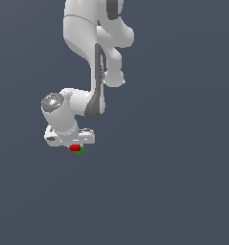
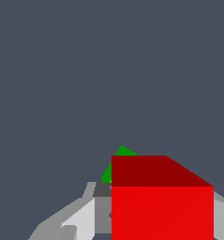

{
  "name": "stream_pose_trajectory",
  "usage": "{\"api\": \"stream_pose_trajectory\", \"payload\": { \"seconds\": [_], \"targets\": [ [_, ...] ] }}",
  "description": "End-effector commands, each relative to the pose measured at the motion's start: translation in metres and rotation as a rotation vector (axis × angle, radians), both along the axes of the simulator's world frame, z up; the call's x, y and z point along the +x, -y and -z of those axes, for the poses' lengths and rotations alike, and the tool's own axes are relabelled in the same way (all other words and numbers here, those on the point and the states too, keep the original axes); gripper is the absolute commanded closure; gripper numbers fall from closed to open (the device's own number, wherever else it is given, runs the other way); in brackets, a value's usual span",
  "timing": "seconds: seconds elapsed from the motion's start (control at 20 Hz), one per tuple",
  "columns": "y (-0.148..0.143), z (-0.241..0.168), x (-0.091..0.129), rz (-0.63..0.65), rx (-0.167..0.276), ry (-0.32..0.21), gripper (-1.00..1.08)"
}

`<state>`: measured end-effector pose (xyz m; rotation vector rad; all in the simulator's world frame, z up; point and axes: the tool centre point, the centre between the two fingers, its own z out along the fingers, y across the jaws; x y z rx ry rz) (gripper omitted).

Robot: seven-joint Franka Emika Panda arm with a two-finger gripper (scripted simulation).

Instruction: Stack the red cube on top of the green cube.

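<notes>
**Red cube carried over the green one**

Your tool (image 1: pixel 75 143) is pinching the red cube (image 2: pixel 162 197) between its fingers (image 2: pixel 80 220), holding it over the green cube (image 2: pixel 117 165) so the two line up for stacking. Only a green corner shows past the red. The plain grey surface shows no edges to place them by. Whether red already rests on green seems likely, but the exterior view is too small to confirm.
</notes>
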<state>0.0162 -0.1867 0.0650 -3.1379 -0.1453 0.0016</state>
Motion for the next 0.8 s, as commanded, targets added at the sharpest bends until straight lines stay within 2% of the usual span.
{"api": "stream_pose_trajectory", "payload": {
  "seconds": [0.0, 0.25, 0.3, 0.75],
  "targets": [
    [-0.0009, 0.0025, -0.0051, 0.0, 0.0, 0.001, 1.08],
    [-0.0015, 0.0049, -0.0088, 0.0, 0.0, 0.001, 1.08],
    [-0.0015, 0.0049, -0.0088, 0.0, 0.0, 0.001, -0.92],
    [-0.0015, 0.0049, -0.0088, 0.0, 0.0, 0.001, -0.92]
  ]
}}
